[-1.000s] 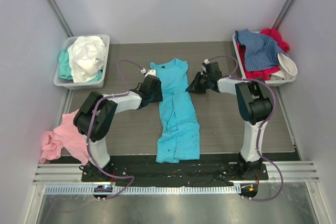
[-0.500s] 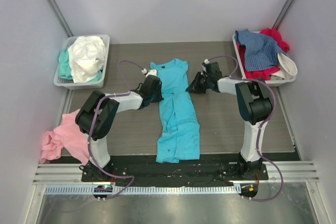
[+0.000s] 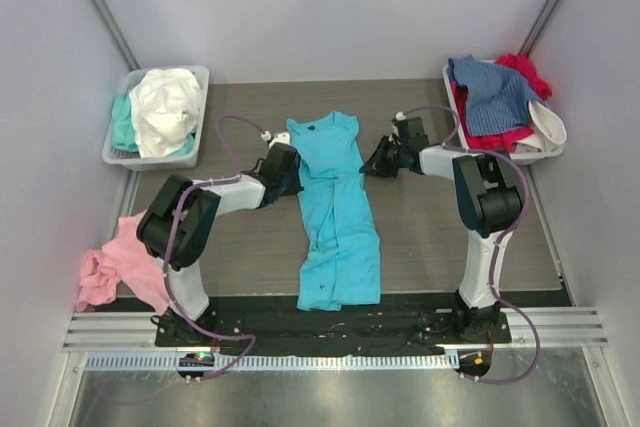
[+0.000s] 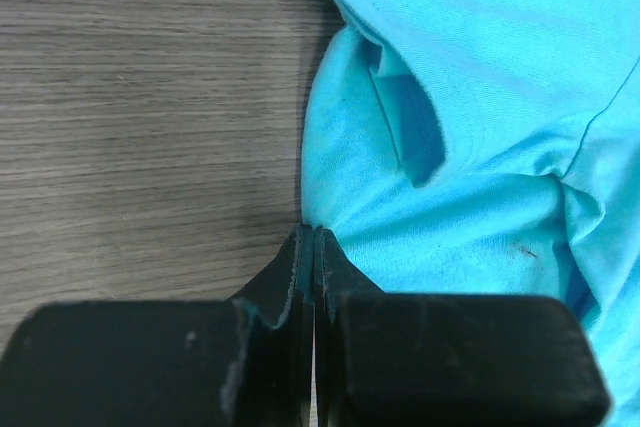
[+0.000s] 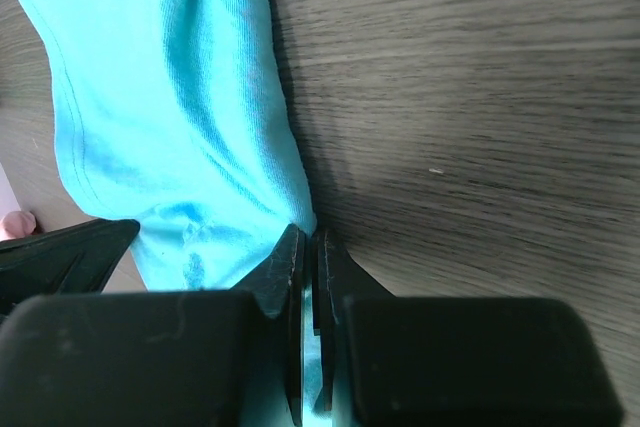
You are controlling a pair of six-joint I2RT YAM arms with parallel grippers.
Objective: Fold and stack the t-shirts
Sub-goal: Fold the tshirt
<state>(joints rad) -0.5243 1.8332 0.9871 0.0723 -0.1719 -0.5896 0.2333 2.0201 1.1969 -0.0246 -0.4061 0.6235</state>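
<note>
Both claws are clenched on the turquoise tee, which lies lengthwise down the middle of the tabletop as a long narrow strip, neck at the far end. Our left claw pinches the tee's left edge up by the shoulder, and our right claw pinches the right edge opposite it. In each wrist view the fingers are pressed together with only a sliver of cloth caught at the tips.

That thin bite is our main worry. We judge that lifting the top and carrying it toward the hem could pull the fabric out of one claw, leaving the tee hanging from a single corner and skewed. Uneven travel of the two arms would twist the strip in much the same way. Near the left claw the cloth is rucked, with a sleeve fold tucked in, so dragging may bunch it further instead of laying it flat. The pink tee at the left tabletop edge and the trays at the far corners sit well apart.
</note>
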